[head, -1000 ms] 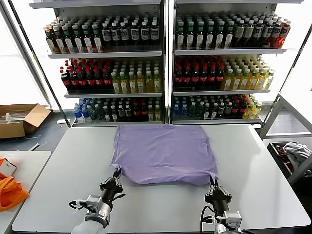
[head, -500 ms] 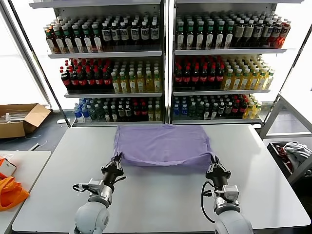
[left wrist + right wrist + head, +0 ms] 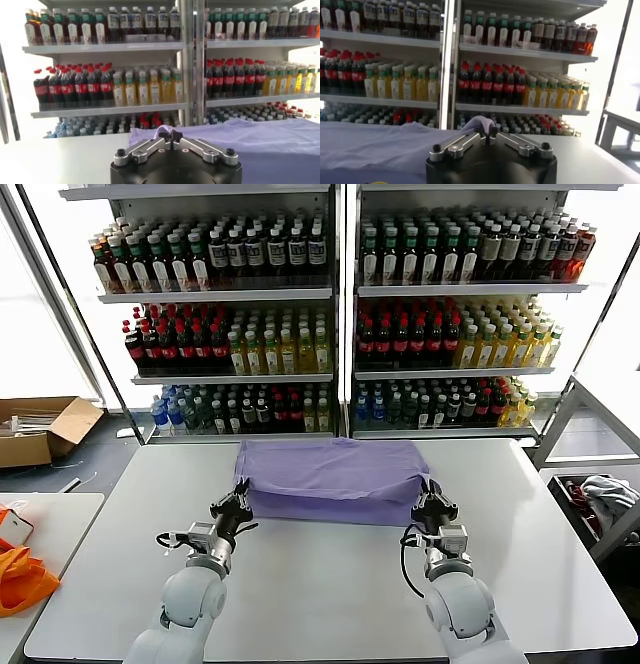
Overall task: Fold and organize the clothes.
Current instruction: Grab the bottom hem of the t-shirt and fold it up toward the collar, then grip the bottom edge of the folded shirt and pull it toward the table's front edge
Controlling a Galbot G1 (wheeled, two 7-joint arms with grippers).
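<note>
While pinching the shirt's near corners in closed jaws, the left gripper and right gripper are carrying that hem toward the far edge, folding it on the desk.

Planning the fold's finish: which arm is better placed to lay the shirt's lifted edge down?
Neither alone: left gripper and right gripper each pinch a corner of the lavender t-shirt, level.

Bright daylight floods in behind the shelves, blowing out the windows; the table gleams, shadows soft, focus sharp
</note>
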